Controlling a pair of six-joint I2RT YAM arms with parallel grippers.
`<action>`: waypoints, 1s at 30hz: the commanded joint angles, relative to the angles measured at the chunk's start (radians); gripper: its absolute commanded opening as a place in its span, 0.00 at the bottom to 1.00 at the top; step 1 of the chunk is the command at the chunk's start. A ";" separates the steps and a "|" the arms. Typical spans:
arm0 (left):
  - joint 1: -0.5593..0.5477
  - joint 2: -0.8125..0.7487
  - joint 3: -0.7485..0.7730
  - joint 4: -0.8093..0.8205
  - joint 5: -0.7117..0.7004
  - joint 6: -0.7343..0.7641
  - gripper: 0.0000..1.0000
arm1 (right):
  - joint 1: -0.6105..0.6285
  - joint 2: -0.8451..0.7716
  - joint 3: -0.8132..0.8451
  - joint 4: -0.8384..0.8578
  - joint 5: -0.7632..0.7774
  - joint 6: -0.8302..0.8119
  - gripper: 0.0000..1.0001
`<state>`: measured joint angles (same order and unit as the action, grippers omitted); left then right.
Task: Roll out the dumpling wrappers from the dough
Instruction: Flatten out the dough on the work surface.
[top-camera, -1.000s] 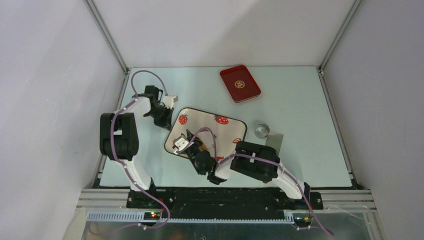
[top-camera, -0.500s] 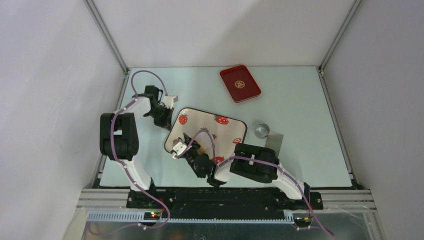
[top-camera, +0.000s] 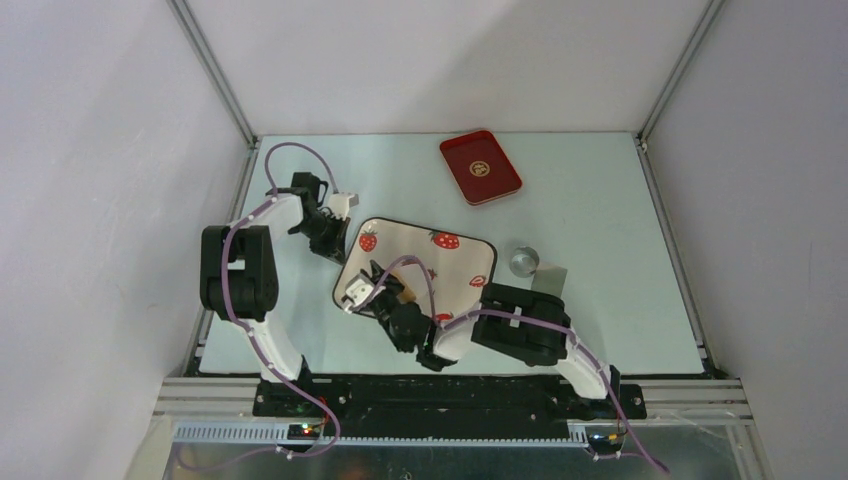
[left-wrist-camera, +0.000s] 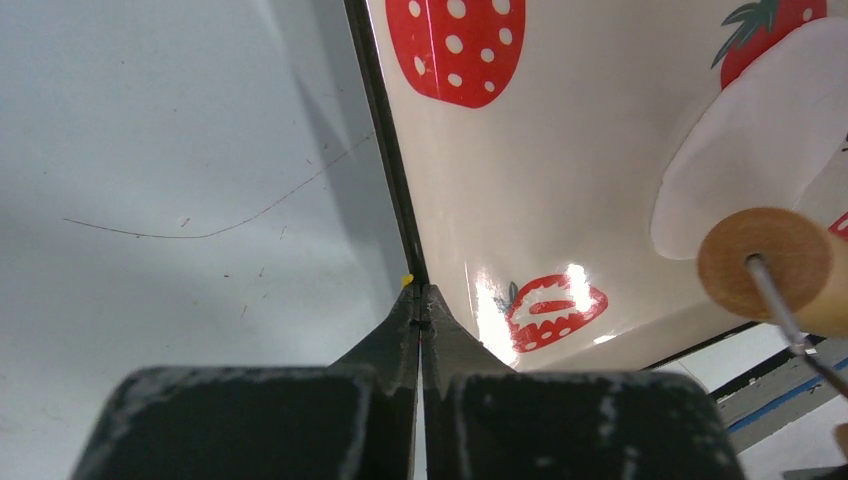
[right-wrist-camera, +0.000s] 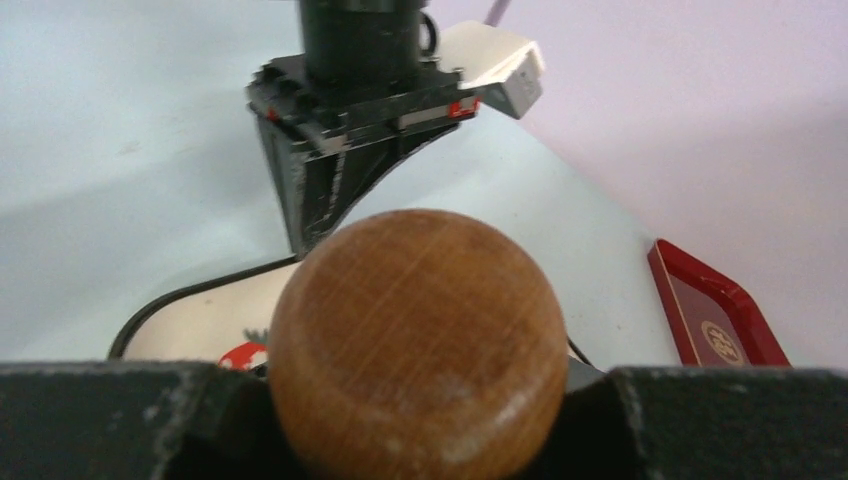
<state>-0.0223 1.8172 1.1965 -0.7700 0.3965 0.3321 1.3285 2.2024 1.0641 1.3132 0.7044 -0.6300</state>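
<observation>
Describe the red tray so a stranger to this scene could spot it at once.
Look to the far side of the pale table, right of centre, beyond the strawberry tray. The red tray lies there askew, on its own. Unlike its larger white neighbour with printed strawberries, it is plain deep red with a small gold emblem in the middle.

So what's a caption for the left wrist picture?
Left gripper pinches the strawberry tray, with a flat wrapper and wooden roller at right.
</observation>
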 joint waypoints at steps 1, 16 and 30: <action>-0.008 -0.030 -0.009 -0.011 0.028 0.001 0.00 | -0.050 -0.095 0.001 -0.047 0.033 0.073 0.00; -0.008 -0.029 -0.009 -0.011 0.026 0.001 0.00 | -0.057 -0.015 0.005 -0.091 0.048 0.149 0.00; -0.008 -0.037 -0.011 -0.012 0.034 0.001 0.00 | -0.042 0.002 0.015 -0.155 0.051 0.200 0.00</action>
<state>-0.0231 1.8172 1.1965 -0.7712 0.3965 0.3321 1.2896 2.1845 1.0649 1.1931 0.7399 -0.4900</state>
